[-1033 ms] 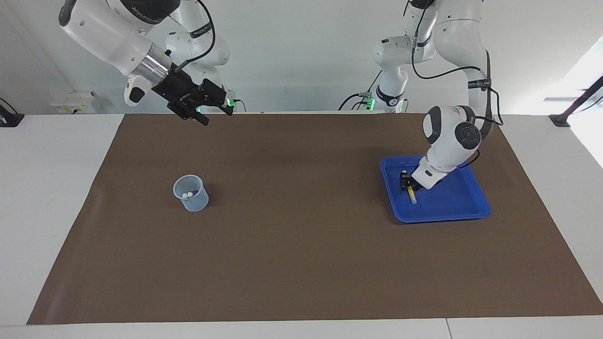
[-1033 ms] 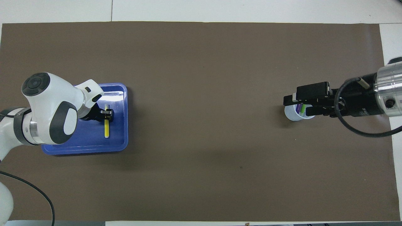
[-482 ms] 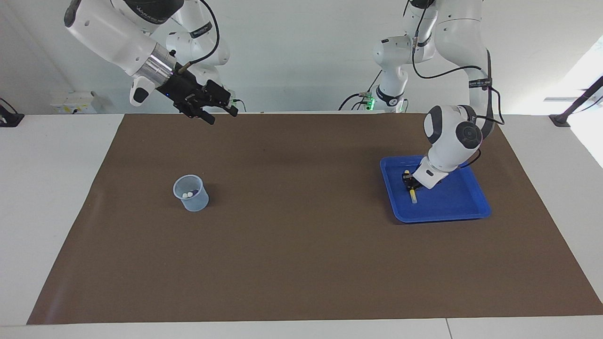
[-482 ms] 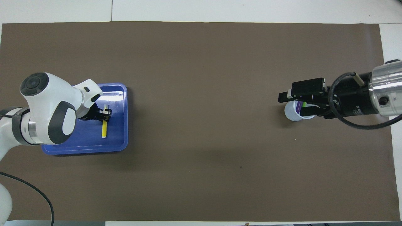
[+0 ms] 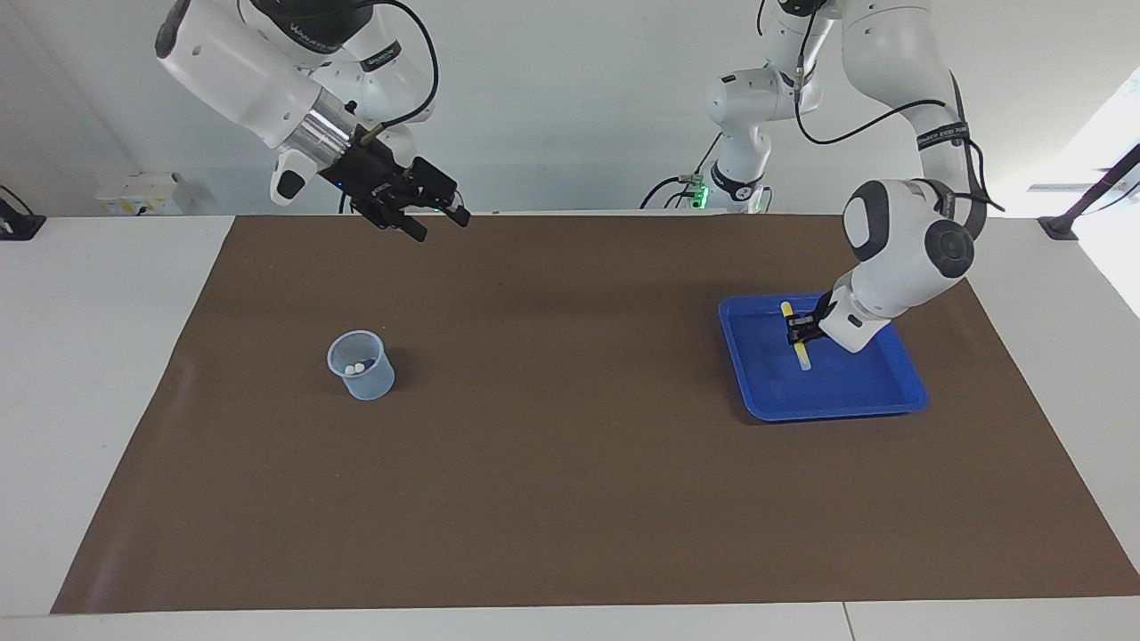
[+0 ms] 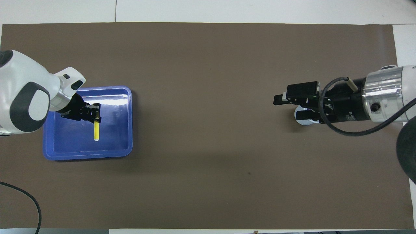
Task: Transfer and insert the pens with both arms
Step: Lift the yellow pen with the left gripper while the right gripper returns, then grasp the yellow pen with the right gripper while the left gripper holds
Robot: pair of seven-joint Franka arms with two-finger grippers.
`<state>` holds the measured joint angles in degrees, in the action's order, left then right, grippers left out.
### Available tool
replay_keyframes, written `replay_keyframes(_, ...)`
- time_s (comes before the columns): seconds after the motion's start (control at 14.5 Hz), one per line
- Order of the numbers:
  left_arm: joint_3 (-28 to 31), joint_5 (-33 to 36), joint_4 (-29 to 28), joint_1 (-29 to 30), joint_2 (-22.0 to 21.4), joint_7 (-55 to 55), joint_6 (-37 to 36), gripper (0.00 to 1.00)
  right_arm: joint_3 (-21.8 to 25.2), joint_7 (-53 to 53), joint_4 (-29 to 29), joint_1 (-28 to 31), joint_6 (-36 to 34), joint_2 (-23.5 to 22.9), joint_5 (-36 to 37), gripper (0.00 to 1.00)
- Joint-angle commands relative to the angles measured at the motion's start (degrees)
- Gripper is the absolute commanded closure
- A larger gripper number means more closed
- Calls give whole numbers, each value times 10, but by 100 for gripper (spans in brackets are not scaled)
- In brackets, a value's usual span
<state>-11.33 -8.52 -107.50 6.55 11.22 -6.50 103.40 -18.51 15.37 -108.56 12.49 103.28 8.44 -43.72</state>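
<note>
Left gripper (image 5: pixel 800 331) fingers are clamping the yellow pen (image 5: pixel 797 338) over the blue tray (image 5: pixel 837 396); right gripper (image 5: pixel 436 216) fingers are hanging parted, empty.

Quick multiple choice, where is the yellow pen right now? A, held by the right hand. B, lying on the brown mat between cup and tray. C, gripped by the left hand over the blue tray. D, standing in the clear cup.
C: the left hand is shut on the yellow pen over the blue tray.
</note>
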Motion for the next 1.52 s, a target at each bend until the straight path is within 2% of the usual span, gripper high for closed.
replay_keyframes(0.0,-3,-50,76,-8,-1,-171,-97,100,-3,6,-45,-2,21,35,-31,0)
replay_keyframes(0.21,-18,-157,102,-20,-13,-392,-102,100,-3,8,-46,-3,21,35,-34,0)
replay_keyframes(0.28,-32,-170,101,-22,-25,-462,-95,100,-3,10,-46,-4,21,36,-36,0)
replay_keyframes(0.48,-72,-234,97,-31,-44,-667,-42,100,-4,34,-46,-7,34,36,-55,0)
replay_keyframes(0.83,-85,-303,53,-93,-73,-887,80,100,-4,61,-76,-95,168,40,-55,0)
replay_keyframes(0.96,-85,-335,26,-116,-88,-935,136,100,-4,76,-83,-112,191,44,-55,2)
replay_keyframes(1.24,-85,-420,-42,-138,-138,-937,194,100,-5,83,-86,-128,231,38,-55,11)
replay_keyframes(1.45,-85,-454,-69,-162,-154,-938,238,100,-5,84,-93,-160,289,27,-55,16)
